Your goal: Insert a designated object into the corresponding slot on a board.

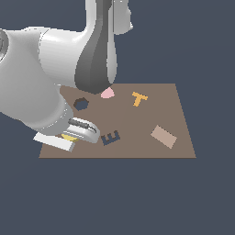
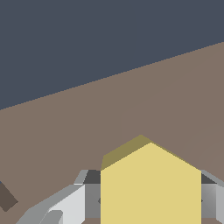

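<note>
The yellow hexagonal block [image 2: 151, 183] sits between my gripper's fingers [image 2: 89, 197], which press on its two sides. In the exterior view only a sliver of the block [image 1: 69, 137] shows under the gripper [image 1: 72, 136], over the brown board's [image 1: 137, 119] near corner at the exterior view's left. The dark hexagon slot [image 1: 81, 103] lies farther back on the board, apart from the gripper and partly beside the arm. I cannot tell whether the block rests on the board or hangs just above it.
On the board are a pink rounded piece [image 1: 107, 93], an orange T-shaped piece [image 1: 139, 98], a dark E-shaped cutout [image 1: 110, 137] and a small tan rectangle [image 1: 164, 137]. The large arm links cover the board's far left part. A dark cutout edge [image 2: 6, 197] shows in the wrist view.
</note>
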